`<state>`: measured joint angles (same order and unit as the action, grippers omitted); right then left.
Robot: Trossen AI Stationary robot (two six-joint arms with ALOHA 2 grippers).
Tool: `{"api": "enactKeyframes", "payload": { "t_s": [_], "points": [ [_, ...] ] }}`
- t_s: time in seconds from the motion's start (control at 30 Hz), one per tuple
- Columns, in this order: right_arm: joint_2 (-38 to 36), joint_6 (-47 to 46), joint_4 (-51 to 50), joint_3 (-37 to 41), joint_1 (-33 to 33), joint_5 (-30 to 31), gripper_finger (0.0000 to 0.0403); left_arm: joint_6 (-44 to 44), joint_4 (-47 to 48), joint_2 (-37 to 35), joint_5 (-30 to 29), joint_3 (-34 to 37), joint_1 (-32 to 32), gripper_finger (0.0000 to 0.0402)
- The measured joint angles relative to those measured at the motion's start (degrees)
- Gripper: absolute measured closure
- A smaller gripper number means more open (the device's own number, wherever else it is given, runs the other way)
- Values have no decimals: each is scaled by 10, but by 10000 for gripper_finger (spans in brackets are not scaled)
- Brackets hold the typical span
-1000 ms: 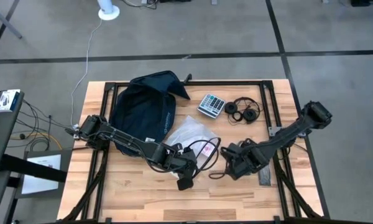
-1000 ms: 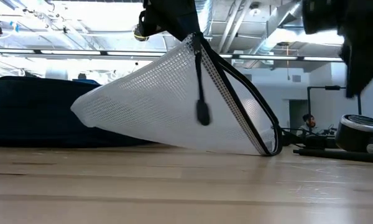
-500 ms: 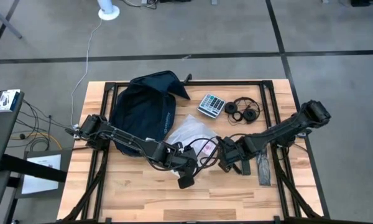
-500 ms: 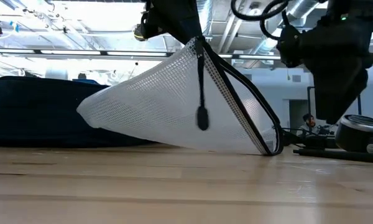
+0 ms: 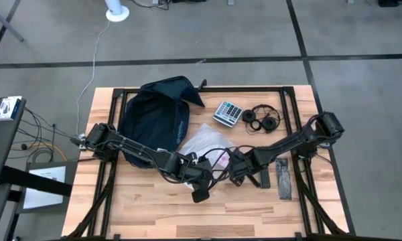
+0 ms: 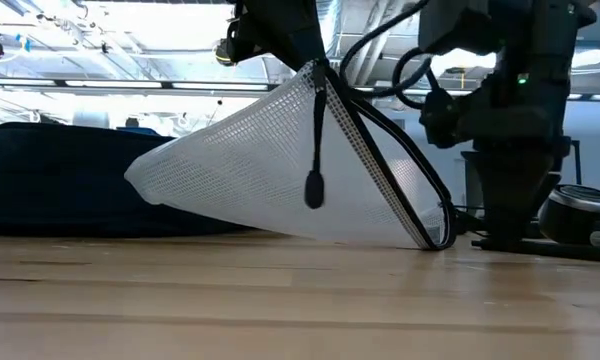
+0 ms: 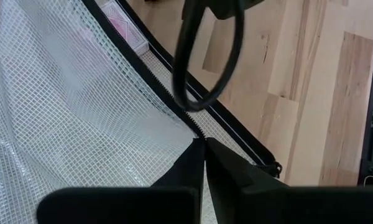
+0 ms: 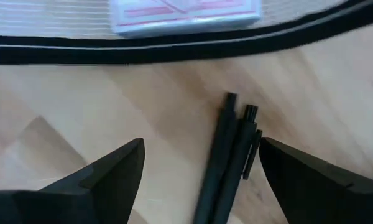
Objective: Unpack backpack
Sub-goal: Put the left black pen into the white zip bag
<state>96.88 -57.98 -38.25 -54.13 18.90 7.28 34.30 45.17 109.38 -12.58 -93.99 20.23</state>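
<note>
From overhead the backpack (image 5: 154, 117) lies at the far left part of the wooden table (image 5: 141, 211), flattened out, with the left arm reaching across its near edge; just to its right is the mesh pouch (image 5: 204, 144), and further right a calculator (image 5: 227, 112) and headphones (image 5: 262, 119) sit near the far edge; a flat dark object (image 5: 282, 179) lies near the right side.

The left gripper (image 7: 204, 149) is pressed together on the zipper edge of the pouch; the left wrist view shows that pinch up close, plus a pink-and-white card (image 7: 121, 18) inside the mesh, which you can't really read from above; the low view shows what the top view hides, namely that the pouch (image 6: 280, 165) is lifted into a tent shape with the zipper pull (image 6: 315, 188) dangling free, and the navy backpack (image 6: 50, 180) is a low mound behind it.

The right gripper (image 8: 199, 168) is spread wide, hanging over bare wood beside the pouch's black edge; only its own wrist view shows the dark pens (image 8: 227, 158) lying between its fingers.
</note>
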Motion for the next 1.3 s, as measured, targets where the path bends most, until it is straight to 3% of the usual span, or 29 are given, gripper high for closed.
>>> {"api": "enactKeyframes", "payload": {
  "t_s": [0.63,0.97,1.13,1.3],
  "points": [
    [-1,-14,35,-32,17,1,97,-3,7,0,0,0,-2,402],
    [60,2,38,-33,13,-7,108,-1,11,0,13,0,-2,402],
    [62,2,30,-32,17,-1,151,3,9,0,15,0,-2,402],
    [61,7,21,-31,16,-1,258,6,8,0,15,0,-2,401]
  ]
}}
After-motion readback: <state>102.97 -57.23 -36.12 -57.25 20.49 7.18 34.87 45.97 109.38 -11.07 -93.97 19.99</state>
